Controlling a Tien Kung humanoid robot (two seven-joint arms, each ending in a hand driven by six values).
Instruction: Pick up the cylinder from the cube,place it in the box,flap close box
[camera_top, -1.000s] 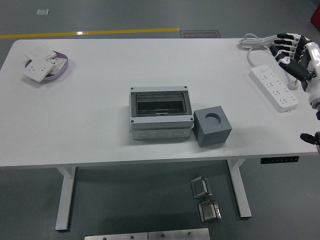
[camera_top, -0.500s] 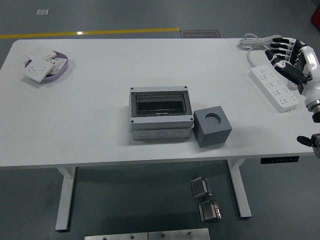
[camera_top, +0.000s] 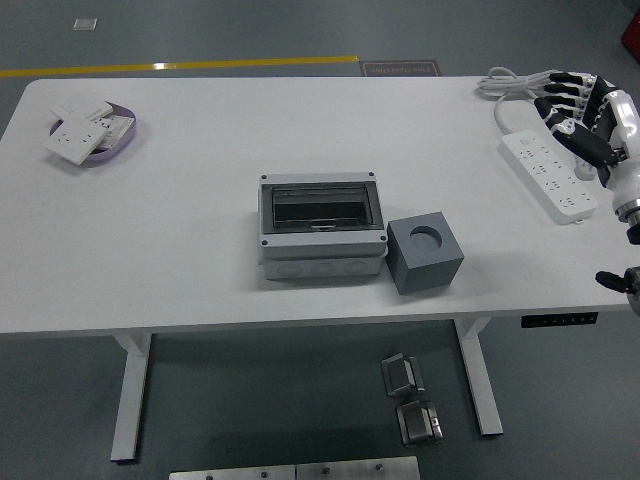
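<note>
Barely shifted since a moment ago, the right hand (camera_top: 578, 105) hovers with fingers spread, holding nothing, above the power strip (camera_top: 549, 176) at the table's (camera_top: 200, 250) right edge. Mid-table, the box (camera_top: 321, 228) sits shut beside the cube (camera_top: 424, 254), whose round hole faces upward; no cylinder is visible.

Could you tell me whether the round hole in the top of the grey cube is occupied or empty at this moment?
Empty: the cube shows an open round recess on its top face, with no cylinder standing in it.
</note>
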